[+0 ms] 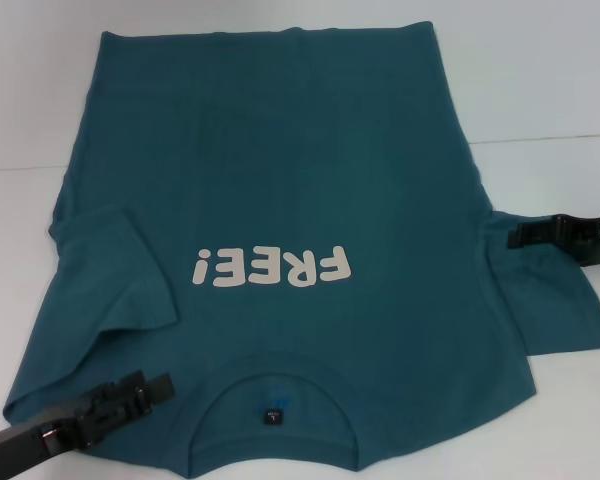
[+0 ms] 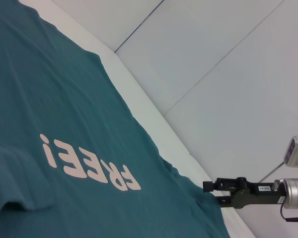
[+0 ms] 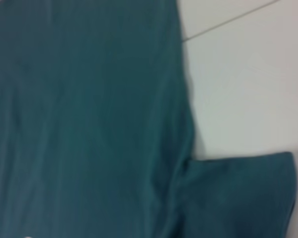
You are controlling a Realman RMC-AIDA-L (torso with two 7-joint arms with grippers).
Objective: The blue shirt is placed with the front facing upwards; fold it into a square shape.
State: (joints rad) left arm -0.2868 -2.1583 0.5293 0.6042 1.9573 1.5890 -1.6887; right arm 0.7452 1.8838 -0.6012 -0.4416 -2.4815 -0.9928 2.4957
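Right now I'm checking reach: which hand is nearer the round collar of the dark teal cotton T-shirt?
Left. The left hand sits just beside the round collar; the right hand is off by the sleeve.

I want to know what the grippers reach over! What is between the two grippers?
In the head view, only the blue shirt, with its white FREE! lettering, lies between the left gripper and right gripper.

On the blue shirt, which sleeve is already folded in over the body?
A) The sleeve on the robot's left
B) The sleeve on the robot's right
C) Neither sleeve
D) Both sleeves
A: on the blue shirt, the left sleeve lies over the body, while the right sleeve is spread flat on the table.
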